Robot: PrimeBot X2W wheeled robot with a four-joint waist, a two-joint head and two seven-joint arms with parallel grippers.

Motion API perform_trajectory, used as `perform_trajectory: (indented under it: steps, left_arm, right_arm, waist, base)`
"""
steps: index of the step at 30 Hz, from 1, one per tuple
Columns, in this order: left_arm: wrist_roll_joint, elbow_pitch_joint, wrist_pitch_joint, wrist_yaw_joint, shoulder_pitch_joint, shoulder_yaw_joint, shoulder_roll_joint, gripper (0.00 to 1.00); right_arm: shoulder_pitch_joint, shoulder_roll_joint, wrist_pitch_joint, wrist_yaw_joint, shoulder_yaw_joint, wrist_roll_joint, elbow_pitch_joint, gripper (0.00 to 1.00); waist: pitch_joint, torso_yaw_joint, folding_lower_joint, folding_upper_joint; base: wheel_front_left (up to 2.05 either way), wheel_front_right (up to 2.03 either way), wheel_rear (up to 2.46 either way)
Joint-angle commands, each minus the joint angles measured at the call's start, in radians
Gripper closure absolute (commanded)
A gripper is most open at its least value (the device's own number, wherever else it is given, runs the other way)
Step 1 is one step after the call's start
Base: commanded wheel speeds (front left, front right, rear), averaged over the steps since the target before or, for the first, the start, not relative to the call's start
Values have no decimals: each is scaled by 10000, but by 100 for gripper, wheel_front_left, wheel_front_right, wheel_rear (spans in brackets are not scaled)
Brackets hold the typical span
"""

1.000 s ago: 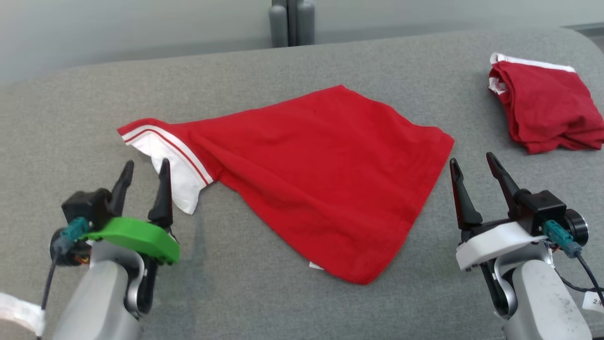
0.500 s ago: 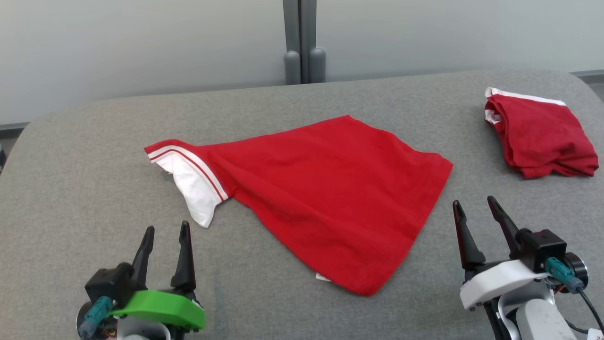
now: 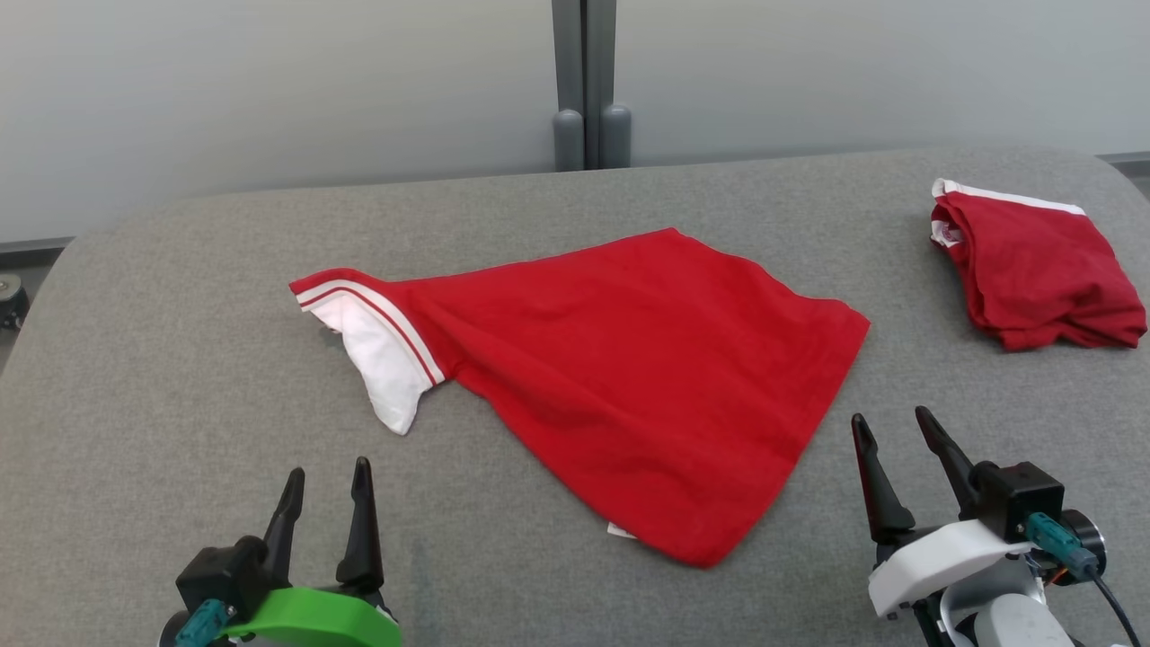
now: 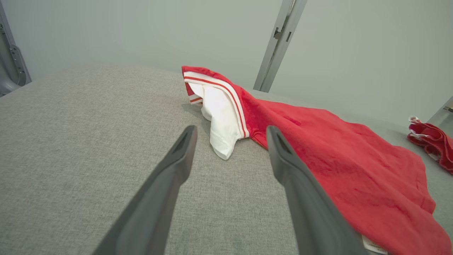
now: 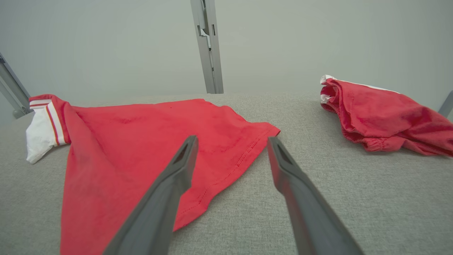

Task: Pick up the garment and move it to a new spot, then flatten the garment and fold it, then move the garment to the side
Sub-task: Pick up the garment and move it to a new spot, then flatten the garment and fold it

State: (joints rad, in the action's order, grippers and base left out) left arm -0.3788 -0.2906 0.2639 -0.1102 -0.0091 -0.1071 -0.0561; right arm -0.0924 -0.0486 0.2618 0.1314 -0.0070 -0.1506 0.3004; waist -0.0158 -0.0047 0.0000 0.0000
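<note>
While our left end effector and right end effector hover released, we find the red garment spread across the middle of the grey table.
Its white striped end lies near the left end effector; its hem corner lies just beyond the right end effector, apart from it. A second red garment sits bunched at the table's far right.
</note>
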Motion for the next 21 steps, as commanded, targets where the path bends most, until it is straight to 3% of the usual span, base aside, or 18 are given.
perform_trajectory:
  steps: [1,17,21]
  left_arm:
    - [32,-22,3,-53,72,16,0,0]
    - [203,-239,3,-132,-214,-43,48,0]
    - [159,-221,3,-143,-311,-173,49,0]
  right_arm:
    - [-3,-39,43,-16,26,-62,36,0]
    - [-150,-39,44,-16,10,227,134,0]
    - [-400,-42,44,-16,-122,652,641,0]
  waist:
    - [-11,-5,0,0]
    - [-175,69,0,0]
    - [-406,245,0,0]
  base:
    - [0,0,0]
    - [0,0,0]
    - [0,0,0]
